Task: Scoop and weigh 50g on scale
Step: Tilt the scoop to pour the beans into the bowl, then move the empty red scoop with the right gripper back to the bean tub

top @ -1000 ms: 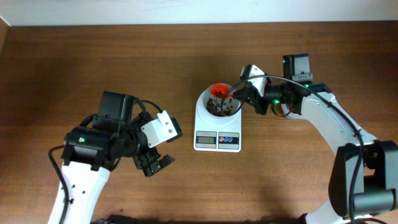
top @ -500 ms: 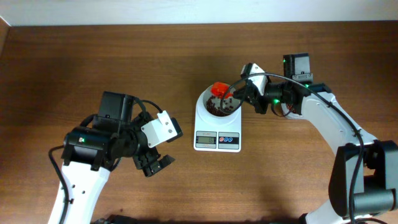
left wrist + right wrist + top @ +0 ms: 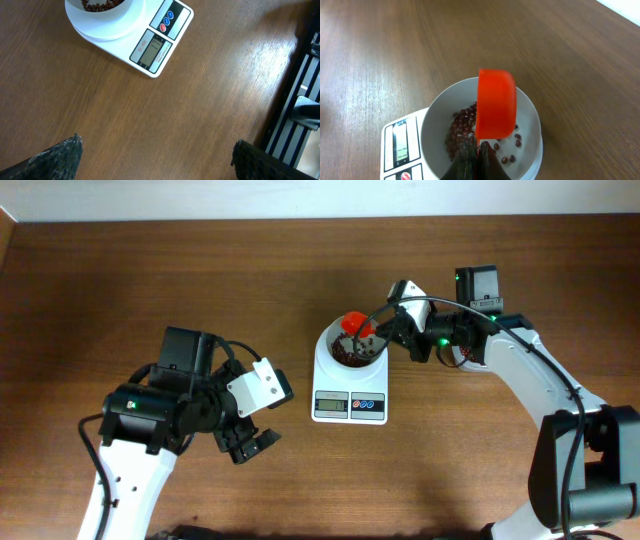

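The white scale [image 3: 350, 406] sits mid-table with its white bowl [image 3: 326, 346] on top, and red-brown beans [image 3: 462, 129] lie in the bowl. My right gripper [image 3: 386, 332] is shut on the handle of a red scoop [image 3: 496, 102]. It holds the scoop tipped on its side just above the bowl [image 3: 432, 116]. My left gripper [image 3: 250, 443] hangs open over bare table in front and to the left of the scale. In the left wrist view its fingertips [image 3: 60, 156] stand far apart with nothing between them, and the scale [image 3: 156, 47] shows at the top.
Brown wooden tabletop [image 3: 120, 270] stretches around the scale. A dark slatted frame [image 3: 300, 100] runs along the table's edge at the right of the left wrist view. The scale's display [image 3: 400, 142] faces the table's front.
The red scoop has tipped from mouth-up to on its side above the bowl. The right gripper shifted only slightly; the left arm has not moved.
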`<state>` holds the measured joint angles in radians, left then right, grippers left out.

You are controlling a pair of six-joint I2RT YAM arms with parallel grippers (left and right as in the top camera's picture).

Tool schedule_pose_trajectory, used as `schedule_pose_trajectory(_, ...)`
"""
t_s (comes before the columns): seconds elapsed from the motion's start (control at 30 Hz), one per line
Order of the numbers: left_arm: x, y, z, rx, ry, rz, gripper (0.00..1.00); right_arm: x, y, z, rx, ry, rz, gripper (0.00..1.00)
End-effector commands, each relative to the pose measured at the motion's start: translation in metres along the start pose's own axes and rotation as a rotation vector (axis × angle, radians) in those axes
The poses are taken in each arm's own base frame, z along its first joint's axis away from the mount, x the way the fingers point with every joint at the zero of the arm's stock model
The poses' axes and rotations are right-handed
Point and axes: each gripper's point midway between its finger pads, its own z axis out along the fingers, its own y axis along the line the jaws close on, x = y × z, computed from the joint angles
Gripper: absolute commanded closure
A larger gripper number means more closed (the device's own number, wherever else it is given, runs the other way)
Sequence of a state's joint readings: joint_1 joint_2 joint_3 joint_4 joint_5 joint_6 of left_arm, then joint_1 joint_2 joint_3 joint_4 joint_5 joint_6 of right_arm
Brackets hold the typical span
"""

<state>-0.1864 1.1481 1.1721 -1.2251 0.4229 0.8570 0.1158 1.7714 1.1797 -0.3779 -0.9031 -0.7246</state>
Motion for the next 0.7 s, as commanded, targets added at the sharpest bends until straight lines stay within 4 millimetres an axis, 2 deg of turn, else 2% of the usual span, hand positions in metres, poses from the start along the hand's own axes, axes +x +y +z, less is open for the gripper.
schedule_pose_trajectory(0.0, -0.001, -0.002, -0.001, 0.006, -0.016, 0.005, 0.01, -0.008, 0.010, -0.002, -0.060, -0.055, -0.018, 0.96)
schedule_pose_trajectory(0.03, -0.001, -0.002, -0.001, 0.006, -0.016, 0.005, 0.01, -0.002, 0.001, -0.001, -0.011, -0.015, -0.021, 0.96)
schedule_pose_trajectory(0.07, -0.001, -0.002, -0.001, 0.006, -0.016, 0.005, 0.01, -0.003, 0.006, -0.002, -0.035, -0.026, -0.011, 0.96)
schedule_pose_trajectory(0.13, -0.001, -0.002, -0.001, 0.006, -0.016, 0.005, 0.01, 0.001, -0.004, -0.002, 0.016, 0.002, -0.025, 0.96)
schedule_pose_trajectory(0.17, -0.001, -0.002, -0.001, 0.006, -0.016, 0.005, 0.01, 0.002, -0.002, -0.001, 0.010, 0.004, 0.000, 0.96)
schedule_pose_trajectory(0.2, -0.001, -0.002, -0.001, 0.006, -0.016, 0.005, 0.01, -0.007, 0.009, -0.002, -0.052, -0.046, -0.006, 0.96)
schedule_pose_trajectory(0.27, -0.001, -0.002, -0.001, 0.006, -0.016, 0.005, 0.01, 0.003, -0.008, -0.002, 0.041, 0.020, -0.027, 0.96)
schedule_pose_trajectory(0.37, -0.001, -0.002, -0.001, 0.006, -0.016, 0.005, 0.01, -0.002, -0.002, -0.002, 0.008, -0.010, -0.009, 0.96)
schedule_pose_trajectory(0.43, -0.001, -0.002, -0.001, 0.006, -0.016, 0.005, 0.01, -0.012, 0.007, -0.003, -0.049, -0.065, -0.014, 0.96)
schedule_pose_trajectory(0.5, -0.001, -0.002, -0.001, 0.006, -0.016, 0.005, 0.01, -0.020, 0.008, -0.007, -0.054, -0.080, 0.069, 0.96)
schedule_pose_trajectory(0.53, -0.001, -0.002, -0.001, 0.006, -0.016, 0.005, 0.01, -0.031, 0.009, -0.016, -0.039, -0.095, 0.119, 0.96)
schedule_pose_trajectory(0.6, -0.001, -0.002, -0.001, 0.006, -0.016, 0.005, 0.01, -0.043, 0.010, -0.030, -0.013, -0.118, 0.112, 0.96)
schedule_pose_trajectory(0.67, -0.001, -0.002, -0.001, 0.006, -0.016, 0.005, 0.01, -0.065, 0.011, -0.057, 0.042, -0.160, 0.117, 0.96)
